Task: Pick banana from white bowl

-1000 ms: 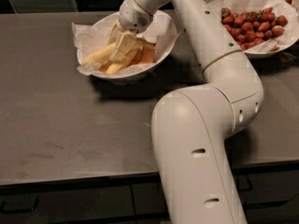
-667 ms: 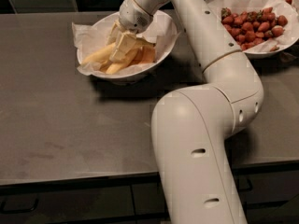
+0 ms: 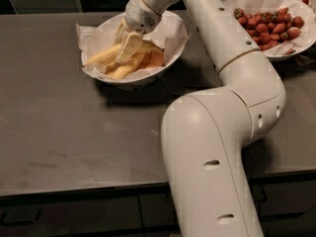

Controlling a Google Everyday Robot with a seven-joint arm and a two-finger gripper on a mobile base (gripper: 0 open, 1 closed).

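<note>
The white bowl [image 3: 154, 71], lined with crinkled white paper, stands at the back left of the dark counter and holds several yellow bananas. The longest banana [image 3: 101, 57] lies across the bowl and points to the lower left. My gripper [image 3: 127, 42] reaches down into the bowl from above and sits among the bananas, closed around the long banana. The gripper hides part of the long banana.
A second paper-lined white bowl [image 3: 284, 53] of red strawberries stands at the back right. My own white arm [image 3: 222, 132] crosses the right half of the view. The dark counter [image 3: 74, 132] ends in a front edge with cabinet fronts below.
</note>
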